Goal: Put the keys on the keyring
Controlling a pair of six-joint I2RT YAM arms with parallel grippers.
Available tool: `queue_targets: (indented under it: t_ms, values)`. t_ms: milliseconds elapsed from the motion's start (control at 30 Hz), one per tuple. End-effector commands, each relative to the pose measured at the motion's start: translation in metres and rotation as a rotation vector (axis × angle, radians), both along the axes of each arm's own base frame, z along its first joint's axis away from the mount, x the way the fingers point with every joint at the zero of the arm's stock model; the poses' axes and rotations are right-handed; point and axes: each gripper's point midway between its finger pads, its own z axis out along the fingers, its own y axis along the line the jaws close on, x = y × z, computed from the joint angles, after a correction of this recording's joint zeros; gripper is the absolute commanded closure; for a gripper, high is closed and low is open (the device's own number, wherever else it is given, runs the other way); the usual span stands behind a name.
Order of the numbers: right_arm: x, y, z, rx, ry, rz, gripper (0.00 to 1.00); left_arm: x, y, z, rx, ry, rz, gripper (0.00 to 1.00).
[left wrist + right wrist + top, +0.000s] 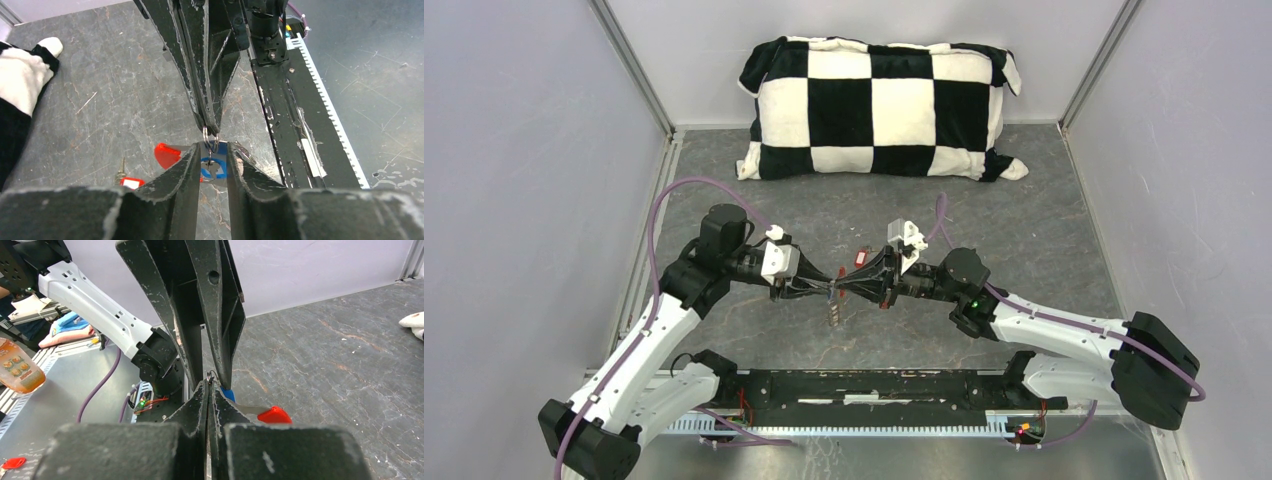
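My two grippers meet tip to tip above the middle of the floor. The right gripper [207, 387] is shut on the thin silver keyring [210, 138], which shows at its tips. My left gripper [211, 150] is part open around a blue-tagged key [214, 169] that sits right under the ring. A red-headed key [274, 415] sticks out sideways beside the fingers; I cannot tell whether it hangs on the ring. In the top view one small key dangles below the meeting point. A key with a red-and-white tag [131, 182] lies on the floor on the far side.
A black-and-white checked pillow [879, 108] lies against the back wall. Grey walls close in both sides. A black rail [874, 388] runs along the near edge between the arm bases. An orange bottle [17, 367] stands off the table.
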Motion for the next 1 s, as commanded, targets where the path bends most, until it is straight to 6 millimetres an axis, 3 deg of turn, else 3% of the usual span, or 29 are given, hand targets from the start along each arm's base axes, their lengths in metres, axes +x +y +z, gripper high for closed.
queue_targets:
  t_ms: [0,367,533,600,633,767,833,967]
  values:
    - [-0.004,-0.002,0.047,0.119,-0.076,0.005,1.0,-0.002,0.001,-0.001,0.0,0.001,-0.004,0.67]
    - [-0.005,0.001,0.046,0.115,-0.067,0.021,1.0,0.006,-0.003,0.008,-0.02,0.006,0.021,0.76]
    - [-0.005,0.001,0.047,0.114,-0.07,0.023,1.0,0.005,-0.002,0.005,-0.013,0.01,0.021,0.97]
    - [-0.006,0.001,0.047,0.11,-0.071,0.027,1.0,0.006,-0.001,0.002,0.0,-0.002,0.025,0.98]
    - [-0.006,0.0,0.047,0.104,-0.073,0.025,0.98,0.006,0.0,0.0,0.009,-0.011,0.027,0.98]
    - [-0.002,-0.003,0.038,-0.023,-0.108,0.013,0.65,0.011,0.006,-0.008,0.065,-0.052,0.048,0.98]
    - [0.001,-0.005,0.038,-0.101,-0.149,0.016,0.55,0.013,0.009,-0.01,0.095,-0.093,0.049,0.98]
    - [0.003,-0.004,0.024,-0.317,-0.187,0.097,0.48,0.018,0.013,-0.011,0.136,-0.162,0.042,0.98]
